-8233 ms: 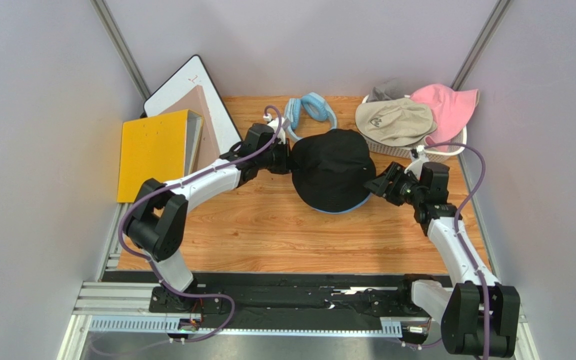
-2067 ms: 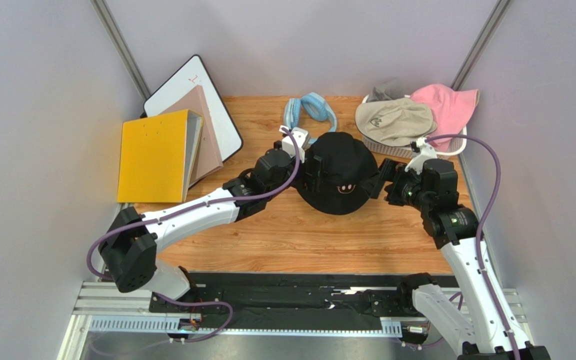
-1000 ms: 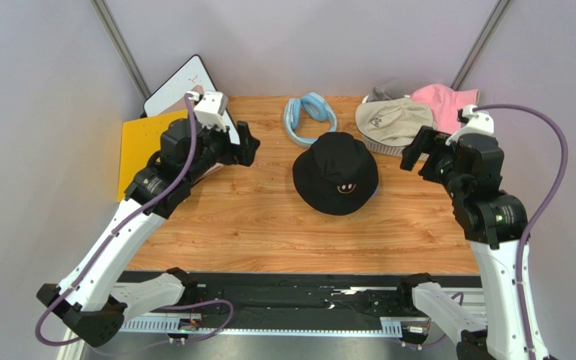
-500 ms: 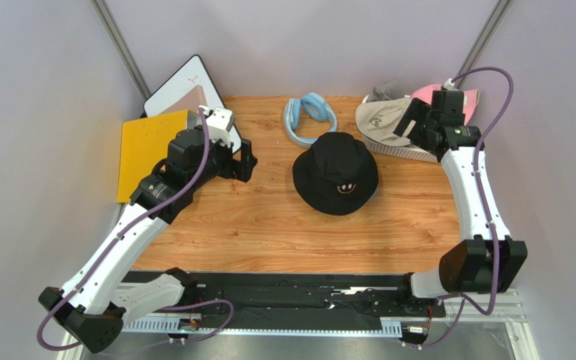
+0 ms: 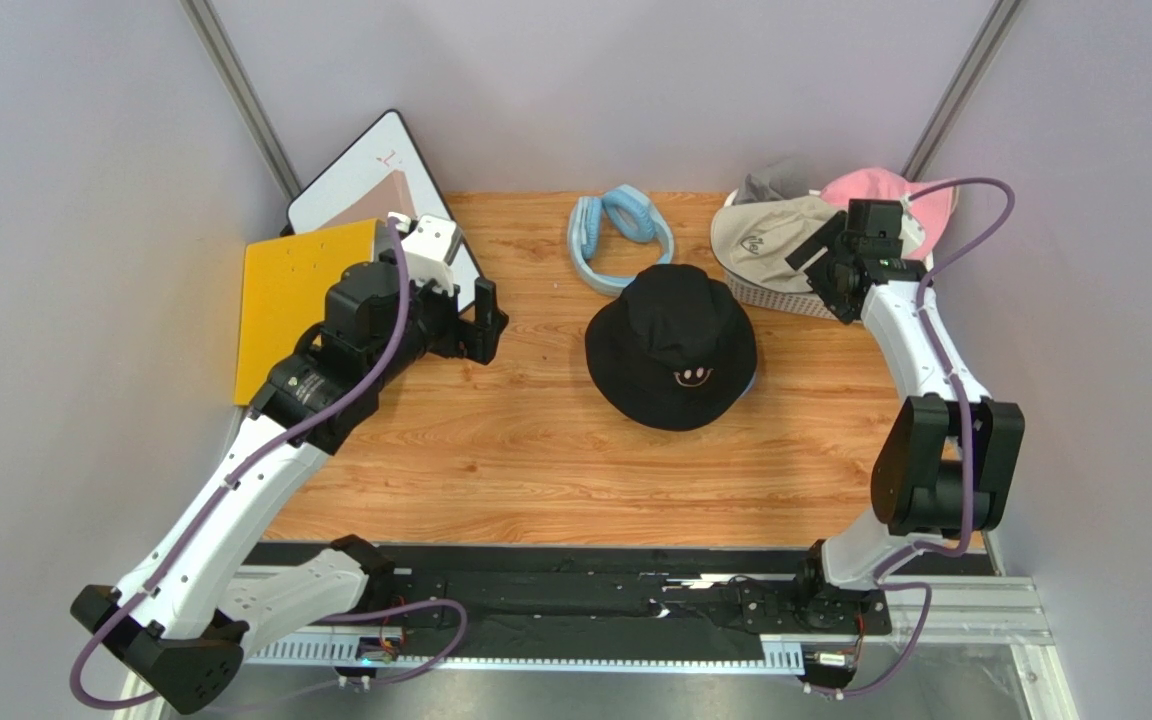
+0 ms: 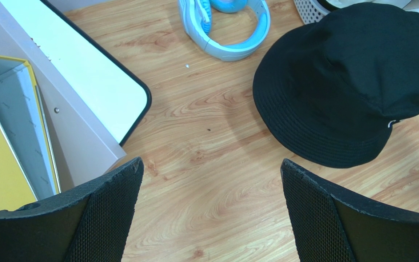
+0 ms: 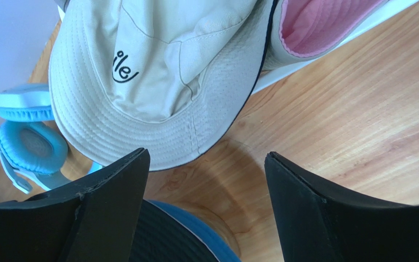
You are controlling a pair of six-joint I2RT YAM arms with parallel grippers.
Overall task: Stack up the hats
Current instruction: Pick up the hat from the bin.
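The black hat lies on a blue hat on the table, with bare wood along its near brim. Left of it, the left gripper hangs spread wide and empty. Right of it, the right gripper gapes empty at the beige hat's brim edge.

Matt woven cloth: black bucket hat, beige bucket hat with stitched brim. Smooth grained wood: tabletop. Smooth plastic: light blue ring-shaped item.

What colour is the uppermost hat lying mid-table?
A black hat; left wrist view shows it best.
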